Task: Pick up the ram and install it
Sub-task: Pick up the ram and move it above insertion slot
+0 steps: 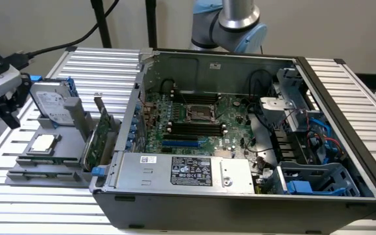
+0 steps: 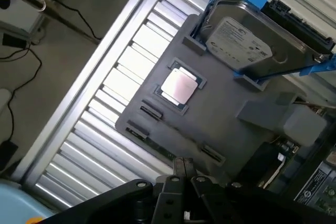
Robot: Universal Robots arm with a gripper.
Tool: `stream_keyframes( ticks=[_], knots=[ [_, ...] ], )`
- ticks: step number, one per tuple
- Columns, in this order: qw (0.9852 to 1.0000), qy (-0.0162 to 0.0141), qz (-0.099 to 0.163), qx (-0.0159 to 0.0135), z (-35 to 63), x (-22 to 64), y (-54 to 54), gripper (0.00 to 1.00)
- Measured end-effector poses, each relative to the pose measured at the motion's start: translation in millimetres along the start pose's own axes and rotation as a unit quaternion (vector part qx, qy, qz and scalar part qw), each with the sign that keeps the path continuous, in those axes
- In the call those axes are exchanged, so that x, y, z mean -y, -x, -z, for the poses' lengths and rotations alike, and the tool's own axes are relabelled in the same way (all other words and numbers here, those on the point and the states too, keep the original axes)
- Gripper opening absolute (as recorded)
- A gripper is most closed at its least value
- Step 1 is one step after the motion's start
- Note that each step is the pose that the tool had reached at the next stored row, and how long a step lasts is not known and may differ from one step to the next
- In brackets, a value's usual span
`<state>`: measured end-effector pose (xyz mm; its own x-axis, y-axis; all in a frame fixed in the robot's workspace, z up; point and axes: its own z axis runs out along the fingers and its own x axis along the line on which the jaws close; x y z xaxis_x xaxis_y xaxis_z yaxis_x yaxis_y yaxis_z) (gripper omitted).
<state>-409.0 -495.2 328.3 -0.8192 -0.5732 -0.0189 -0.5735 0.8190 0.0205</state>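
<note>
**Exterior view:** An open black computer case [image 1: 240, 205] sits on a slatted metal table [image 1: 351, 83]. Its green motherboard [image 1: 227, 139] is exposed, with black memory slots [image 1: 193, 129] near the middle. At the exterior view's left, a grey holder [image 1: 74, 134] stands just beside the case. It carries a hard drive [image 1: 49, 105], a square silver processor [image 1: 44, 143] and a green expansion card [image 1: 100, 139] standing on edge. The ram [image 1: 44, 160] shows as a thin greenish strip in the holder's front part. The gripper [image 1: 8, 115] hangs at the far left, beside the holder.

**Wrist view:** The gripper [image 2: 184, 163] has its 2 fingertips pressed together, with nothing between them. It hovers over the holder's [image 2: 262, 111] edge. The ram [image 2: 155, 144] stands edge-on in a long slot close by. The processor [image 2: 179, 85] lies near it, and the hard drive [image 2: 239, 38] is farther along.
</note>
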Motion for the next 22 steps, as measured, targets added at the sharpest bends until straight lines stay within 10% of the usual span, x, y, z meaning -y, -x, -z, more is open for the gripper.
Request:
stream_keyframes(
  ticks=[11,22],
  knots=[
    [0.995,0.0022,0.1,-0.0024,-8.6,0.2,-0.2,0.0],
    [0.9801,0.0043,0.199,-0.0048,-17.2,0.4,-0.3,0.0]
  ],
)
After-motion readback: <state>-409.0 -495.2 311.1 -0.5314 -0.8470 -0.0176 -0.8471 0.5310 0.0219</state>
